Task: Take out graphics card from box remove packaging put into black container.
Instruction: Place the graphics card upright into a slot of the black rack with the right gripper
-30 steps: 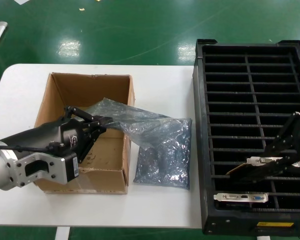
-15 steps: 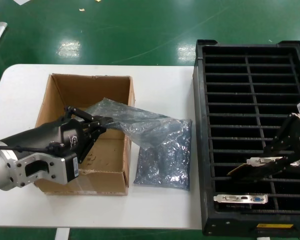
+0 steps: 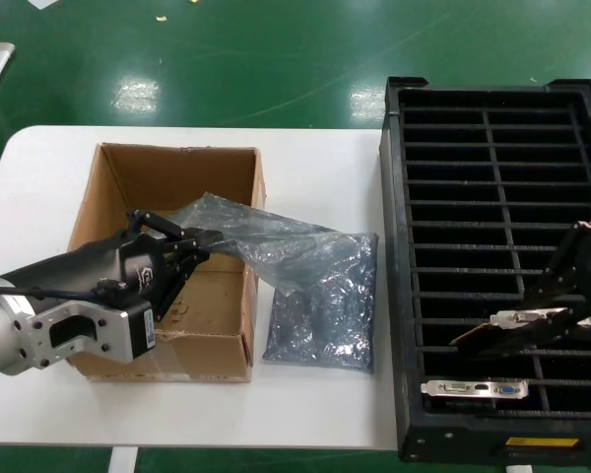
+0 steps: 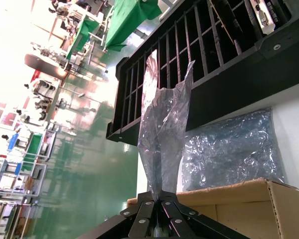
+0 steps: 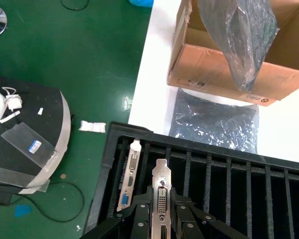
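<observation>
Graphics card hangs tilted over the black container, clenched in the right gripper; entering askew, it could jam on a divider. Left gripper pinches the packaging above the box.

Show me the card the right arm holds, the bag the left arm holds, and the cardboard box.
graphics card (image 3: 520,318), head view, its silver bracket.
packaging (image 3: 238,226), head view, the crinkled middle of the bag.
box (image 3: 178,169), head view, its inner back wall.

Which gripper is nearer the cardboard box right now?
Left. The left gripper holds a bag over the box; the right gripper holds a graphics card over the black container.
</observation>
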Robot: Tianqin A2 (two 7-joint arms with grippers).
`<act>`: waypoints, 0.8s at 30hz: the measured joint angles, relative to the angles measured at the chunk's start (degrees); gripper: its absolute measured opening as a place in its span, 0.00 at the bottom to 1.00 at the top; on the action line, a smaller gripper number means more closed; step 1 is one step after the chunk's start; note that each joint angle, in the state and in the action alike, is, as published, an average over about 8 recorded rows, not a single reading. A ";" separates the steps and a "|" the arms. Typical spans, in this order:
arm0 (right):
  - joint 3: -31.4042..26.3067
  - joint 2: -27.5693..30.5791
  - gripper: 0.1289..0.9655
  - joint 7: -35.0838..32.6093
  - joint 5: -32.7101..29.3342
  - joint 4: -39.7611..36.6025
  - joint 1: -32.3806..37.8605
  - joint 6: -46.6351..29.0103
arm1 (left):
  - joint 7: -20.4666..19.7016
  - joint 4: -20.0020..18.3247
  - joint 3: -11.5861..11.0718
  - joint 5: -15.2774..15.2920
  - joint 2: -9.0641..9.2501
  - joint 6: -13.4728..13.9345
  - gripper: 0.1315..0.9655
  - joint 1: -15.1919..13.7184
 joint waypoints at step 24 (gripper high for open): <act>-2.54 0.72 0.07 -0.17 1.19 2.23 0.83 0.03 | 0.00 0.00 0.00 0.00 0.00 0.00 0.01 0.00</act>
